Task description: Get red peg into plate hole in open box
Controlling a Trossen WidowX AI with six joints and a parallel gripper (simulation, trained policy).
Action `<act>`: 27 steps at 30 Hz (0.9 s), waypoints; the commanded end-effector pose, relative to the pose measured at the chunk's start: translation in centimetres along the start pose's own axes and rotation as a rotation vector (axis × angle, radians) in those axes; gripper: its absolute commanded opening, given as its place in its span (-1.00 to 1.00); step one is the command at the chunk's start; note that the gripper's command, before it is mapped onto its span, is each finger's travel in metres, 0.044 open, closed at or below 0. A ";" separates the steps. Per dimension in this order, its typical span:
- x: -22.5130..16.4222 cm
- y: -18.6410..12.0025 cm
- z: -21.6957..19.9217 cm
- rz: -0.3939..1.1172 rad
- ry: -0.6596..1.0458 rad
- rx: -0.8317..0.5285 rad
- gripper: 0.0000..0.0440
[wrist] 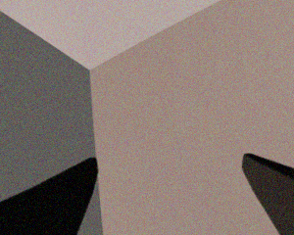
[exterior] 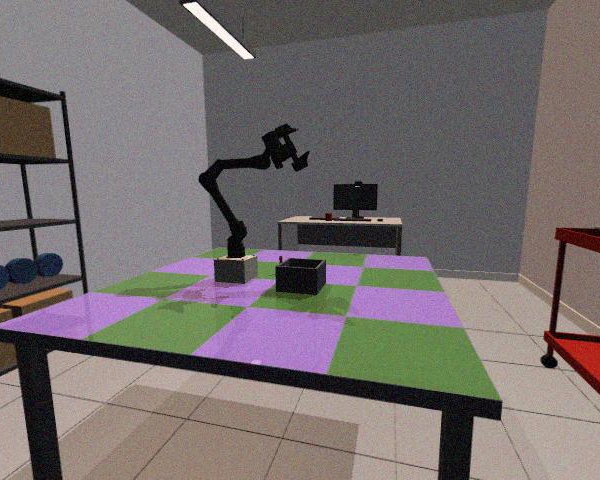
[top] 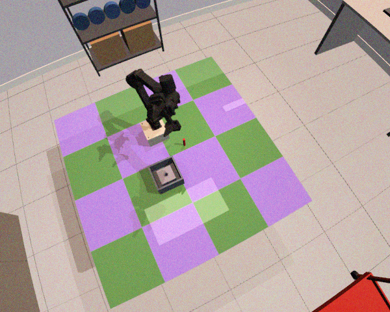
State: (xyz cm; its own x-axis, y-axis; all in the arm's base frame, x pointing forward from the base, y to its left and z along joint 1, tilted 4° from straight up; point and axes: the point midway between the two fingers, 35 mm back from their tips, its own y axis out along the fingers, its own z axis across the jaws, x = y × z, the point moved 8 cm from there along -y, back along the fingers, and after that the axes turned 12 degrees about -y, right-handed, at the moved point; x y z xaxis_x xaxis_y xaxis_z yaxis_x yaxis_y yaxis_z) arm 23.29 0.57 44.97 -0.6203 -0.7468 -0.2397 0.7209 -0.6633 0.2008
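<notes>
The small red peg (top: 184,142) (exterior: 280,259) stands upright on the table's green square, to the right of the arm's base. The open dark box (top: 171,187) (exterior: 292,279) stands apart from it. In the top view a light plate (top: 160,178) lies at the box's bottom, with a dark hole (top: 166,174) at its middle. My gripper (wrist: 170,163) is open and empty. In the exterior view it hangs high above the table. The wrist view shows only room walls and ceiling between and around the fingers, with neither peg nor box.
The arm's base block (top: 157,138) (exterior: 235,269) stands close to the peg and box on the green and purple checkered table (top: 131,278) (exterior: 403,356). A shelf rack (top: 121,38) (exterior: 31,224), a desk (exterior: 341,221) and a red cart (top: 359,295) (exterior: 590,356) stand around the table.
</notes>
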 end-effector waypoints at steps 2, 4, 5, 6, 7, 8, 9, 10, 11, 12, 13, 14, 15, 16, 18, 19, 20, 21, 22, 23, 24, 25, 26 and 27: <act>-1.3 0.4 -2.9 0.057 -0.126 -0.074 1.00; -1.8 0.5 -4.1 0.084 -0.181 -0.108 1.00; -2.0 0.6 -4.7 0.097 -0.208 -0.126 1.00; -2.2 0.6 -5.4 0.110 -0.235 -0.144 1.00; -2.4 0.6 -6.0 0.124 -0.261 -0.162 1.00; -2.6 0.6 -6.6 0.138 -0.288 -0.180 1.00; -2.8 0.6 -7.3 0.152 -0.314 -0.198 1.00; -3.0 0.6 -7.9 0.166 -0.339 -0.217 1.00; -3.1 0.6 -8.5 0.180 -0.365 -0.236 1.00; -3.3 0.5 -9.1 0.195 -0.390 -0.255 1.00; -3.4 0.5 -9.7 0.210 -0.415 -0.275 1.00; -3.5 0.4 -10.3 0.224 -0.440 -0.294 1.00; -3.6 0.3 -10.9 0.239 -0.464 -0.314 1.00; -3.7 0.3 -11.5 0.254 -0.489 -0.334 1.00; -3.9 0.1 -12.6 0.285 -0.536 -0.374 1.00; -3.9 0.0 -13.2 0.301 -0.560 -0.395 1.00; -4.0 -0.2 -13.8 0.317 -0.583 -0.416 1.00; -4.1 -0.3 -14.3 0.333 -0.606 -0.437 1.00; -4.1 -0.5 -14.8 0.349 -0.628 -0.458 1.00; -4.1 -0.6 -15.4 0.365 -0.650 -0.479 1.00; -4.2 -0.8 -15.9 0.382 -0.672 -0.500 1.00; -4.2 -1.0 -16.4 0.399 -0.694 -0.522 1.00; -4.2 -1.2 -16.9 0.416 -0.715 -0.544 1.00; -4.2 -1.4 -17.3 0.433 -0.736 -0.566 1.00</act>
State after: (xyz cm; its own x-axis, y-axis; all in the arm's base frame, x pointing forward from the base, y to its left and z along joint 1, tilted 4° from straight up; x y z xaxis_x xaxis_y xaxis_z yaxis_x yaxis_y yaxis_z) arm 30.13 5.03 30.52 -0.2359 -0.8867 0.3977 0.8635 -0.3790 -0.3328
